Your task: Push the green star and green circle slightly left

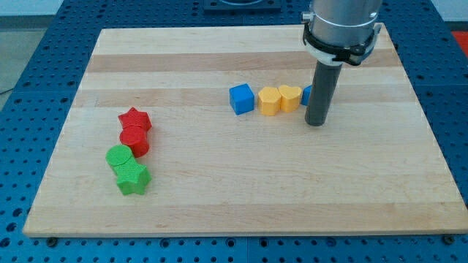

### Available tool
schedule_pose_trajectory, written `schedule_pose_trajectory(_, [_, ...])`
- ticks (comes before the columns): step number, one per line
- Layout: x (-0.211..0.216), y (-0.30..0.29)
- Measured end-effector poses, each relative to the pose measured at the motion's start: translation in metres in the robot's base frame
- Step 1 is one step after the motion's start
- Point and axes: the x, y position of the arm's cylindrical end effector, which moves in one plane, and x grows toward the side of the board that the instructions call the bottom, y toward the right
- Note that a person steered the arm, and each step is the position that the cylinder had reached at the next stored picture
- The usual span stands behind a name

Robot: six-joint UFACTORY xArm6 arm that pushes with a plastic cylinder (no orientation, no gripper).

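Observation:
The green star (132, 177) lies at the lower left of the wooden board (241, 190). The green circle (118, 157) touches it on its upper left. My tip (315, 123) is far to their right, on the board's right half, just below and in front of a blue block (308, 94) that the rod mostly hides.
A red star (134, 118) and a red circle (135, 139) stand just above the green pair, touching it. A blue cube (241, 98), a yellow hexagon (269, 101) and a yellow heart (290, 96) form a row left of my tip.

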Motion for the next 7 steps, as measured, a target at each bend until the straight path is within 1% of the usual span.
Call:
schedule_pose_trajectory(1, [0.001, 0.0])
schedule_pose_trajectory(2, [0.021, -0.003])
schedule_pose_trajectory(3, [0.022, -0.031])
schedule_pose_trajectory(4, [0.022, -0.084])
schedule_pose_trajectory(5, [0.012, -0.144])
schedule_pose_trajectory(6, [-0.011, -0.154])
schedule_pose_trajectory(7, [0.007, -0.147])
